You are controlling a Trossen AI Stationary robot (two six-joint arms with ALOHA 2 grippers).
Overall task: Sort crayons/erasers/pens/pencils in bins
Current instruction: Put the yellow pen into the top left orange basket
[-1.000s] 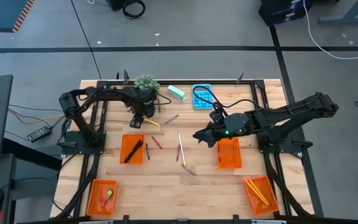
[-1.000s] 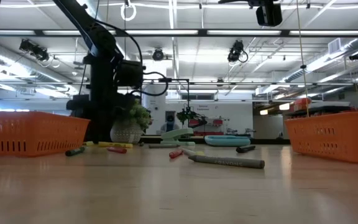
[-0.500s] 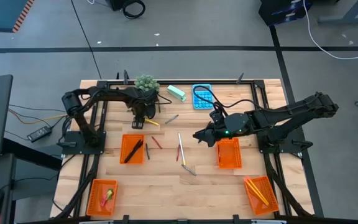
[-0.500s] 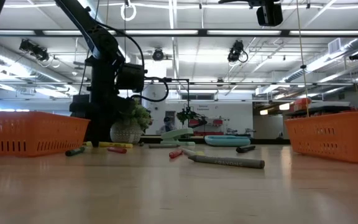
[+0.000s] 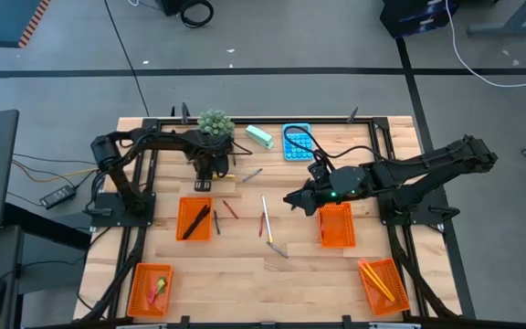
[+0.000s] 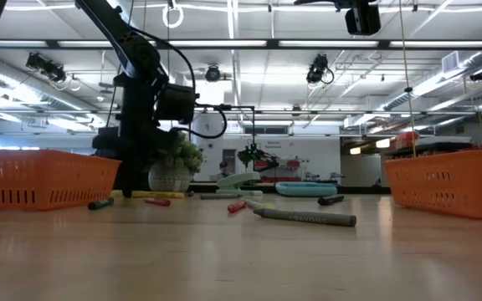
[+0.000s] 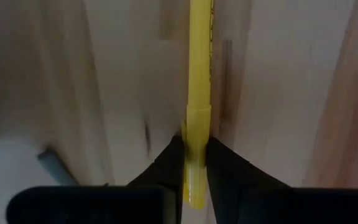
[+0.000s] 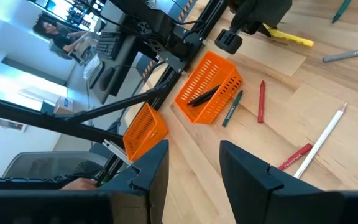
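Wooden table (image 5: 245, 265), high view: left gripper (image 5: 205, 179) sits at eleven o'clock beside the plant (image 5: 215, 121); right gripper (image 5: 292, 199) hovers mid-table, fingers apart, empty. Left wrist view: fingers (image 7: 166, 163) pinch a yellow pen (image 7: 198, 93).

Counts of items on the counter (image 5: 245, 265)

Four orange bins (image 5: 194, 218); two robot arms; one blue calculator (image 5: 297, 143); one potted plant (image 5: 215, 121); one mint-green block (image 5: 259, 136). Several loose sticks lie between the bins; their exact number cannot be told.
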